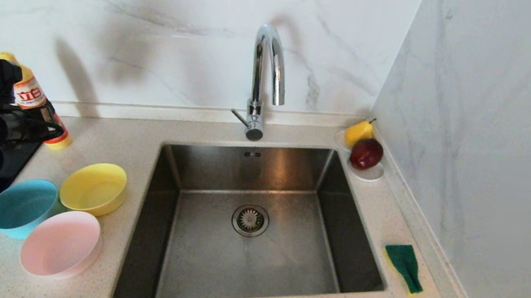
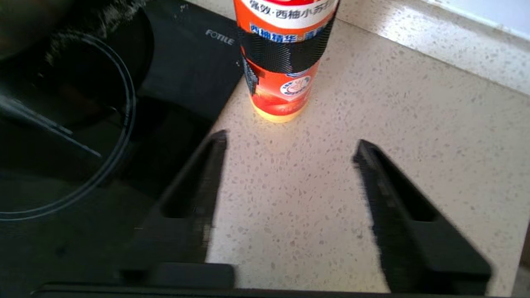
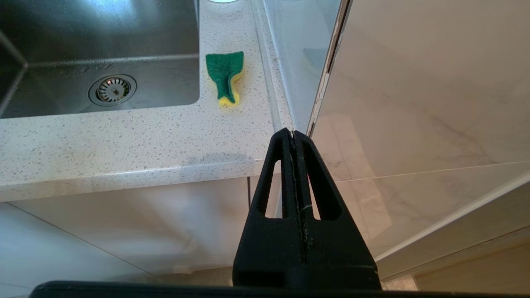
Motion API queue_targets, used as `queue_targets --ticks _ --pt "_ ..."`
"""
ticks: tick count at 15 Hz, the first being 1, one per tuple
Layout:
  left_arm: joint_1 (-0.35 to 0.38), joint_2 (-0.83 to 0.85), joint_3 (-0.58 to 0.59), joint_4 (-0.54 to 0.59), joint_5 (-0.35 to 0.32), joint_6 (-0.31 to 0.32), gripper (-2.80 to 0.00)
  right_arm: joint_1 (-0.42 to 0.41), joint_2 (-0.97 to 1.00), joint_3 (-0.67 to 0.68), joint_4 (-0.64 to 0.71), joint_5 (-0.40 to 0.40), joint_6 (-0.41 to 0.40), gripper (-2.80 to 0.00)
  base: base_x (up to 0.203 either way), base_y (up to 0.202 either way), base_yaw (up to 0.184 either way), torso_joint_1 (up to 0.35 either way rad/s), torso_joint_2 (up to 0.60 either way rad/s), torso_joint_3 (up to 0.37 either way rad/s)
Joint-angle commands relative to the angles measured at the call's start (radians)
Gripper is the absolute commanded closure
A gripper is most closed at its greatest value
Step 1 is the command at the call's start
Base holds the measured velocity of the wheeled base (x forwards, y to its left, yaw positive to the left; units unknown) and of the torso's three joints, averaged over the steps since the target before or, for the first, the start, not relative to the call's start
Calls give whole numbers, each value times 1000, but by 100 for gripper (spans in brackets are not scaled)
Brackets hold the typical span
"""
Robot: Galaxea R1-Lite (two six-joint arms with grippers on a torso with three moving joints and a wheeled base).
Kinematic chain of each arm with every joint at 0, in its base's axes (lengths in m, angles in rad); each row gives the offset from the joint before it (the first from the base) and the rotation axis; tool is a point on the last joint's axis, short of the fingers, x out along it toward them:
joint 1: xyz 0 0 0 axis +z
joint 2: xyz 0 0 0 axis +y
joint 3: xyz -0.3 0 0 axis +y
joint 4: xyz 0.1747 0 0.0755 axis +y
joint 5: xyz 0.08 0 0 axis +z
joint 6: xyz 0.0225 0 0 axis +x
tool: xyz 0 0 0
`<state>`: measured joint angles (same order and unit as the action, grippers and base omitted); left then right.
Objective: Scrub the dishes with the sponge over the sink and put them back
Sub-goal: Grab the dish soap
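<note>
One sponge point(image 1: 404, 267) right of sink point(image 1: 245, 279), long axis front-back; left end effector point(image 2: 290, 149) released, right end effector point(image 3: 293, 133) clenched.

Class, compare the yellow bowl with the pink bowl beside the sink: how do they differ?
The yellow bowl lies nearer the back wall; the pink bowl lies nearest the counter's front edge. The yellow bowl sits closer to the sink than the pink bowl does. Both are round, empty, upright and similar in size.
</note>
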<state>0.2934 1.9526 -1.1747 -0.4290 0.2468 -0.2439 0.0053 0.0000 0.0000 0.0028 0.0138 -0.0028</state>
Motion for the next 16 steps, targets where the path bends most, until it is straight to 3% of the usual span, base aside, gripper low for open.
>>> queue_targets --ticks 1,7,16 --pt "4 26 -8 -14 1 -12 -280 1 0 0 0 1 0 0 0 0 0 0 0 0" --pt "32 117 -58 -65 1 -37 -280 1 0 0 0 2 0 0 0 0 0 0 0 0" --pt "39 296 -245 -138 3 -37 -280 1 0 0 0 0 1 0 0 0 0 0 0 0"
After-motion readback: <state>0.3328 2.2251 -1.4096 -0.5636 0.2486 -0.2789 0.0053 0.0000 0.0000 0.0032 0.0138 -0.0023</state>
